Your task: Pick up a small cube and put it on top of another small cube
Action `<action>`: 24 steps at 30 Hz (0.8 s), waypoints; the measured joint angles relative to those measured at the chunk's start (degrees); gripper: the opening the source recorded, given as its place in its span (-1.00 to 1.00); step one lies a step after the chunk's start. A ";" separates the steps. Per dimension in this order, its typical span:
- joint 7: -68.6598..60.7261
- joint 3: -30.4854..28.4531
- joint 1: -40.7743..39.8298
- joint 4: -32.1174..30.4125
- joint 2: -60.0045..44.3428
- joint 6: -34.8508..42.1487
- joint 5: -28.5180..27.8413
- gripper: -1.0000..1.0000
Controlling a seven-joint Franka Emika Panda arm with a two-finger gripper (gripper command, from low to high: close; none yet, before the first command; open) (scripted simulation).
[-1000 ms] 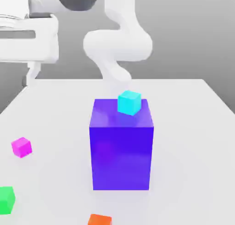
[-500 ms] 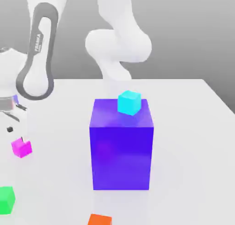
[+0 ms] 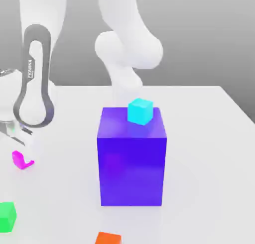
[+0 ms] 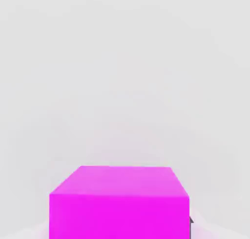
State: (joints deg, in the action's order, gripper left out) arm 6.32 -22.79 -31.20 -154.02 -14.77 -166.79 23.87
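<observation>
Magenta small cube [image 3: 21, 160] grasped by gripper [image 3: 18, 147] near white table's [image 3: 199, 138] edge, green cube [image 3: 7, 216] apart.

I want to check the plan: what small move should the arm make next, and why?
Probably lift straight up. The gripper is shut on the magenta cube, which seems to rest on the table; the green cube sits apart, bare on top.

Arm [image 3: 127, 49] bent low toward exterior view's left; gripper [image 3: 20, 149] down, jaws closed.

Magenta small cube [image 3: 21, 160], green cube [image 3: 7, 216], cyan cube [image 3: 140, 111], blue-purple block [image 3: 132, 161], orange cube [image 3: 108, 238].
</observation>
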 joint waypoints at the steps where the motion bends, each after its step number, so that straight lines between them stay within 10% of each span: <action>1: 1.98 -1.82 1.23 -0.50 1.66 1.02 -2.65 -1.00; 6: 10.85 -5.94 5.64 0.77 6.76 6.82 -12.77 -1.00; 20: 19.31 4.56 14.90 24.22 -6.44 17.39 -10.89 -1.00; 21: 18.57 5.46 14.28 24.47 -8.36 15.79 -9.79 1.00; 24: 18.57 5.46 14.28 24.47 -8.36 15.80 -9.79 1.00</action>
State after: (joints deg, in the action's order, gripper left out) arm 24.90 -17.33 -16.92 -129.56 -23.13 -151.00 14.08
